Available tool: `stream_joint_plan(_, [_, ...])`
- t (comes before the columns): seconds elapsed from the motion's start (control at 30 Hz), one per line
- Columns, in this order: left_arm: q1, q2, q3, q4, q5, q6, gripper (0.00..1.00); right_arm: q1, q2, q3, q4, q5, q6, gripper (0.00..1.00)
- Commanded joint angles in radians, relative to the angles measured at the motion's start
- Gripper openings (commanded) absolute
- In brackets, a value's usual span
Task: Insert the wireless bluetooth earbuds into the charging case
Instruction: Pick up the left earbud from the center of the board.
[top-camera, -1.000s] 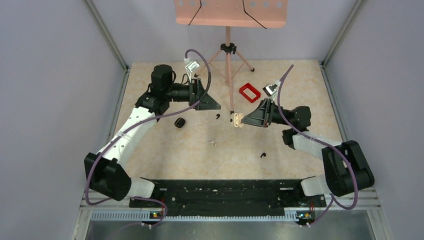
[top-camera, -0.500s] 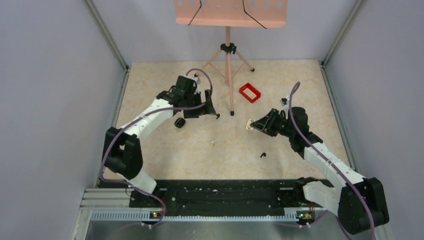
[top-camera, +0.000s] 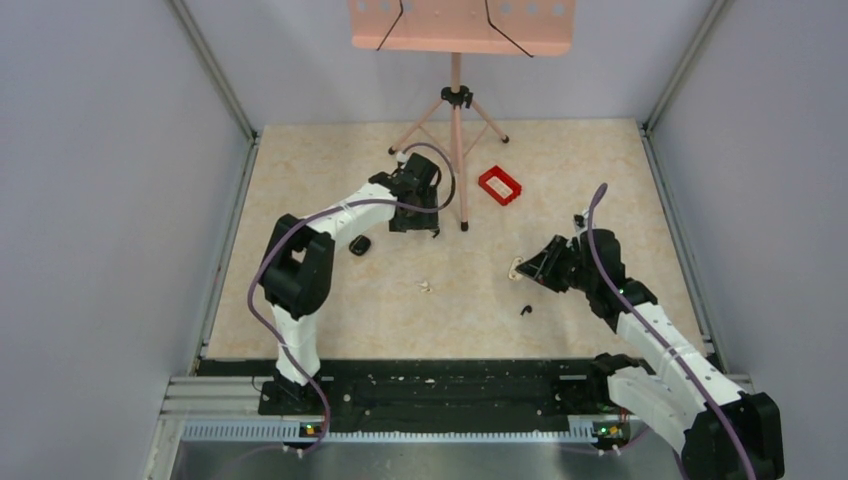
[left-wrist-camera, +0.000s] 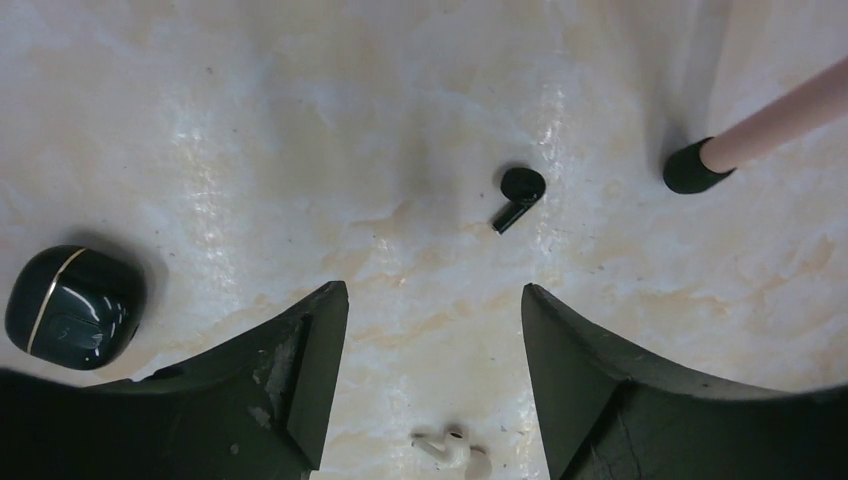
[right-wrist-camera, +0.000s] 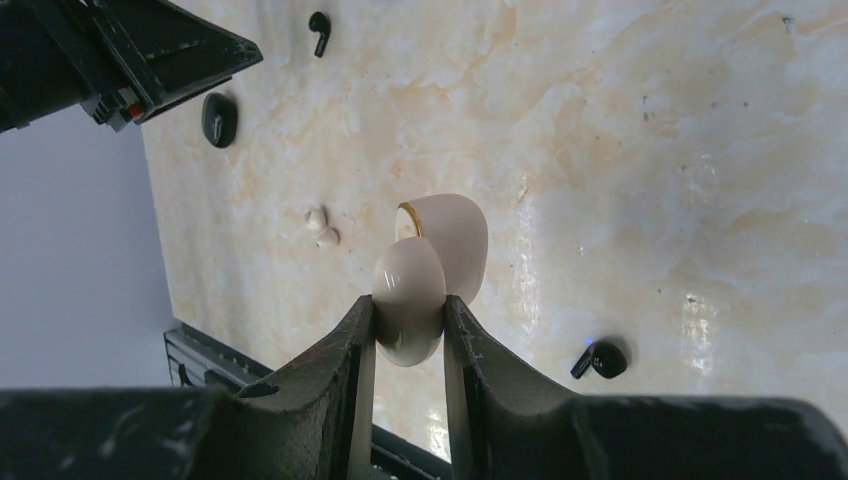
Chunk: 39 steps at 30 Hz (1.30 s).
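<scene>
- Left arm stretched far forward, wrist pointing down; left gripper (left-wrist-camera: 435, 295) spread wide, holding nothing, a black earbud (left-wrist-camera: 520, 195) just beyond its fingertips
- Black charging case (left-wrist-camera: 72, 307) lies shut on the table (top-camera: 600, 180) nearby
- Right arm bent low; right gripper (right-wrist-camera: 408, 305) pinches an open cream case (right-wrist-camera: 445, 240)
- Second black earbud (top-camera: 525, 310) lies near it

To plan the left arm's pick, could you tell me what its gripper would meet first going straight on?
Most likely the black earbud on the table, just ahead of the open left gripper and slightly right of centre; depth is unclear, so bare table might come first.
</scene>
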Motion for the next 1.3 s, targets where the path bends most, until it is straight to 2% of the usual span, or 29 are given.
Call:
stream_joint_plan(0.0, [-0.008, 0.045, 0.057, 0.009, -0.084, -0.025, 0.69, -0.004, -0.012, 0.033, -0.036, 0.013, -0.027, 0.00])
stream_joint_plan(0.27, [-0.049, 0.173, 0.190, -0.022, -0.075, 0.025, 0.64, -0.005, -0.014, 0.052, -0.050, 0.016, -0.040, 0.00])
stream_joint_plan(0.47, [-0.052, 0.236, 0.234, -0.026, -0.048, 0.036, 0.50, -0.005, -0.014, 0.049, -0.050, 0.011, -0.042, 0.00])
stream_joint_plan(0.6, [-0.056, 0.295, 0.316, -0.087, -0.028, 0.051, 0.49, -0.004, -0.015, 0.051, -0.049, 0.006, -0.045, 0.00])
stream_joint_plan(0.87, [-0.056, 0.316, 0.323, -0.107, -0.069, 0.034, 0.47, -0.005, -0.024, 0.048, -0.049, 0.003, -0.041, 0.00])
stream_joint_plan(0.97, [-0.063, 0.278, 0.294, -0.130, -0.078, 0.023, 0.55, -0.004, -0.024, 0.050, -0.050, 0.001, -0.042, 0.00])
stream_joint_plan(1.13, [-0.084, 0.063, 0.076, -0.065, -0.084, 0.009, 0.74, -0.005, -0.025, 0.047, -0.040, -0.005, -0.035, 0.00])
stream_joint_plan(1.27, [-0.090, -0.067, -0.070, -0.059, -0.019, -0.029, 0.76, -0.005, -0.007, 0.043, -0.021, -0.021, -0.029, 0.00])
